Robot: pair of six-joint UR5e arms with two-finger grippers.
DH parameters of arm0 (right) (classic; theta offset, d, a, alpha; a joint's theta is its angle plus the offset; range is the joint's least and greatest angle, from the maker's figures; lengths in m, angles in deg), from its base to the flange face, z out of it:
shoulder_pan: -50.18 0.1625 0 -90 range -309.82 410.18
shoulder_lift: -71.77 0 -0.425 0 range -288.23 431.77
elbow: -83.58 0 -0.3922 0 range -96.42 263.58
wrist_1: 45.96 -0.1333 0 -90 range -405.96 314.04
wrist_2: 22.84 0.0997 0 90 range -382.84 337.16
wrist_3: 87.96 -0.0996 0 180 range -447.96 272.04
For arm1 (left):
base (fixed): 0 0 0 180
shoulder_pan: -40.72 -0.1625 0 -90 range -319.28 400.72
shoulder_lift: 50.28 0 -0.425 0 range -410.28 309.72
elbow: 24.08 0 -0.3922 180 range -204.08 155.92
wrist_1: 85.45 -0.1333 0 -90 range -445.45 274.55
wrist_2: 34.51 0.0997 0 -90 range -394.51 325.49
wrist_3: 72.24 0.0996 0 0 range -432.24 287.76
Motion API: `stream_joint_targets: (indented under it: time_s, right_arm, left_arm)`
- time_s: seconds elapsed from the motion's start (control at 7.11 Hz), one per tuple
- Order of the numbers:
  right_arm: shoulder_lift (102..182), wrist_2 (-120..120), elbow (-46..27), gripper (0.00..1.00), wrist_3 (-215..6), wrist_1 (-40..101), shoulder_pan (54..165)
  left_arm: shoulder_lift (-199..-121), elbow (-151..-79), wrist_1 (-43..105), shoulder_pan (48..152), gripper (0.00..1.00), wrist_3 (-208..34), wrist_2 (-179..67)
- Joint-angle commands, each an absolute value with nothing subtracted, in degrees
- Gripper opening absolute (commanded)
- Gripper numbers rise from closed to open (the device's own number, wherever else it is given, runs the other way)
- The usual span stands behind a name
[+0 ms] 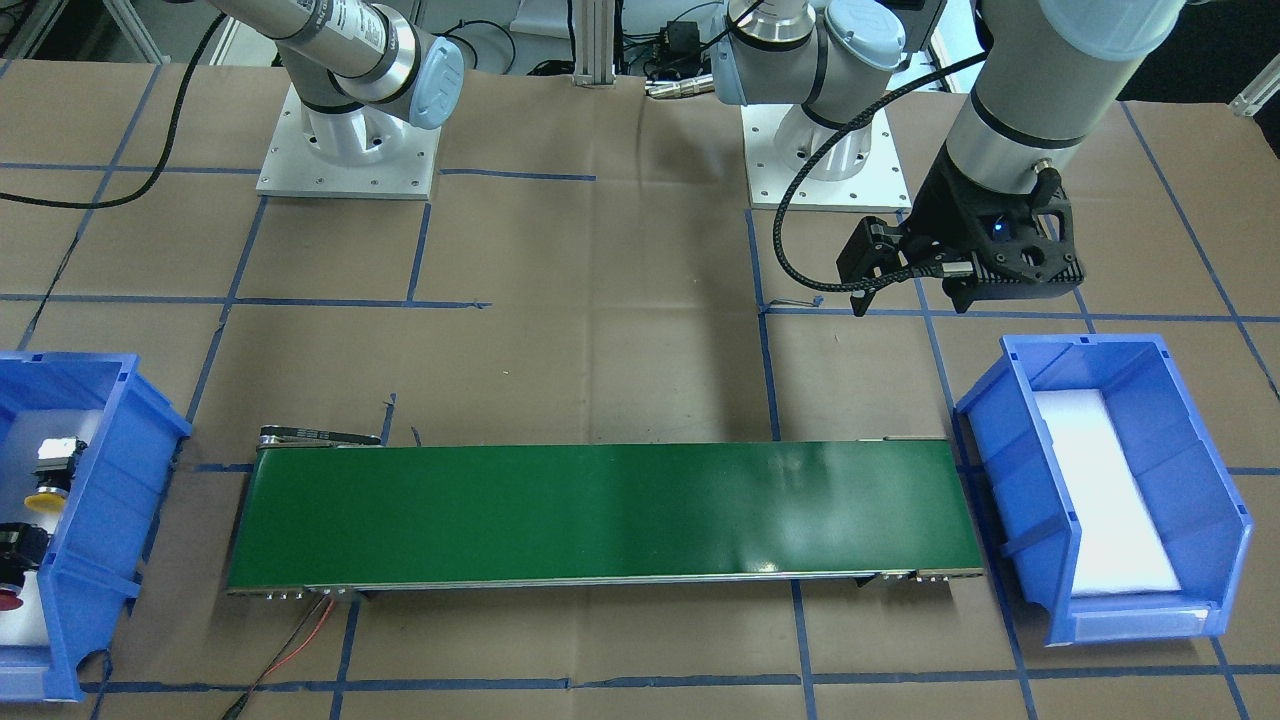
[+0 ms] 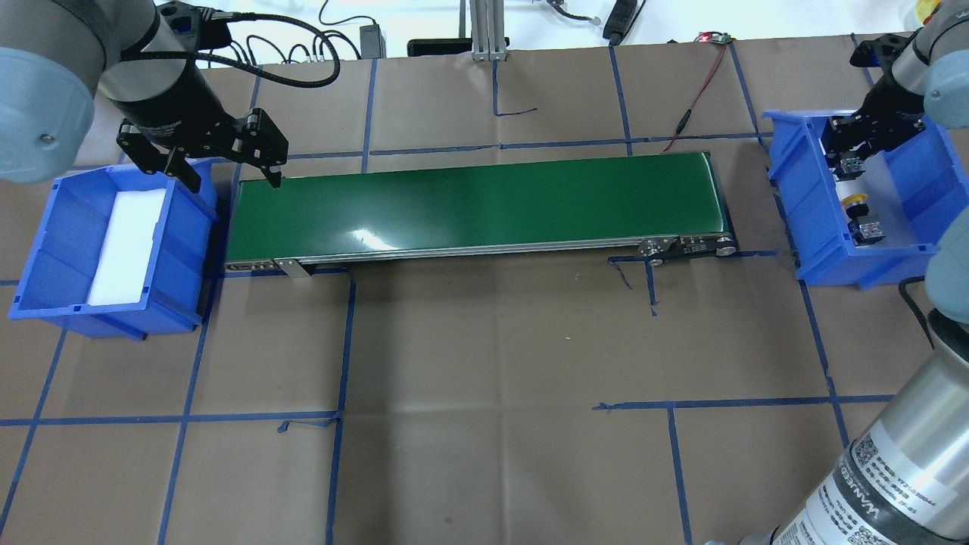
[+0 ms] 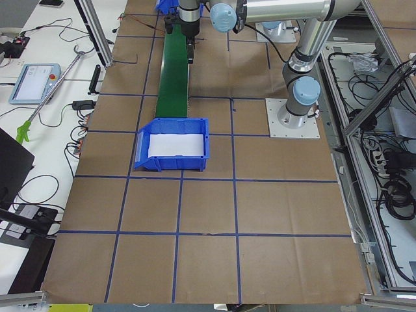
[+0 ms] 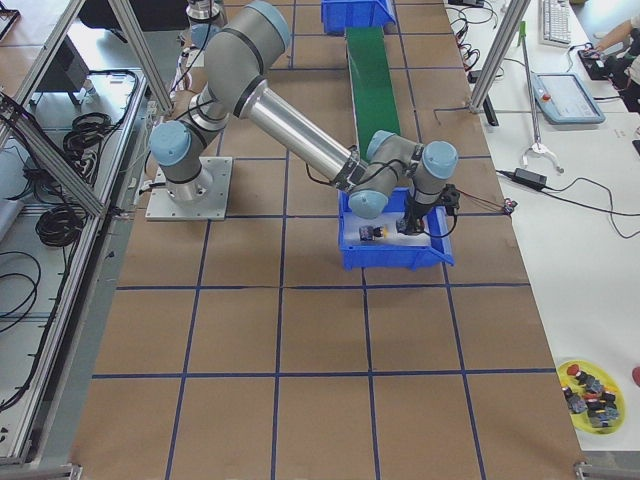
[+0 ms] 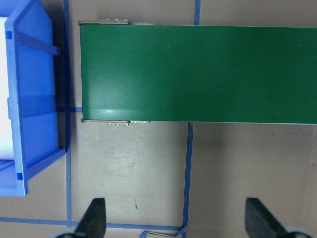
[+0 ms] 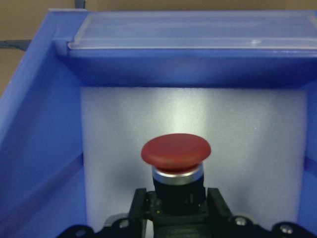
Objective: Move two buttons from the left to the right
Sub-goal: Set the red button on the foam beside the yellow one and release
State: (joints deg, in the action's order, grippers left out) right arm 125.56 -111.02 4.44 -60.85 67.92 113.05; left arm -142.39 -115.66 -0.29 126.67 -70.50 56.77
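Note:
The red-capped button (image 6: 176,150) sits between the fingers (image 6: 140,206) of my right gripper (image 2: 853,157), which is shut on its black body inside the right blue bin (image 2: 796,198). The red button also shows at the front-facing view's left edge (image 1: 10,598). The yellow-capped button (image 2: 858,200) lies on the white foam beside it, and shows in the front-facing view (image 1: 45,497) too. My left gripper (image 2: 233,180) is open and empty, hovering above the table at the left end of the green conveyor belt (image 2: 477,204); its fingertips (image 5: 94,218) are spread wide.
The left blue bin (image 2: 189,227) holds only a white foam pad and stands just left of the belt, but right of it in the front-facing view (image 1: 990,420). A red-and-black wire (image 2: 700,83) runs behind the belt's right end. Blue tape lines cross the brown table.

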Motion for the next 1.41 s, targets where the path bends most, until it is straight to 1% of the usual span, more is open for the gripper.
stream_joint_targets:
  time_s: [0.0,0.14,0.28,0.56,0.84,0.98,1.27]
  right_arm:
    - [125.13,-110.91,4.48,0.69,-60.80,70.12,113.02]
    - [125.12,-110.82,4.48,0.86,-60.89,70.40,113.11]
    - [125.12,-110.65,4.48,0.99,-60.89,70.41,113.11]
    - [125.47,-110.65,4.57,0.99,-60.89,70.41,113.11]
    - [128.10,-111.17,6.06,0.99,-60.72,69.27,114.42]
    - [131.42,-111.17,5.63,1.00,-60.71,67.35,114.43]
    - [140.72,-111.44,3.70,1.00,-60.02,59.38,114.60]
  left_arm:
    - [-142.38,-115.66,-0.29,126.67,1.00,-70.57,56.73]
    - [-142.38,-115.66,-0.29,126.67,1.00,-70.57,56.72]
    - [-142.38,-115.66,-0.29,126.67,1.00,-70.57,56.72]
    - [-142.38,-115.66,-0.29,126.67,1.00,-70.57,56.73]
    - [-142.38,-115.66,-0.29,126.67,1.00,-70.57,56.72]
    - [-142.38,-115.66,-0.29,126.67,1.00,-70.57,56.72]
    - [-142.38,-115.66,-0.29,126.67,1.00,-70.57,56.73]
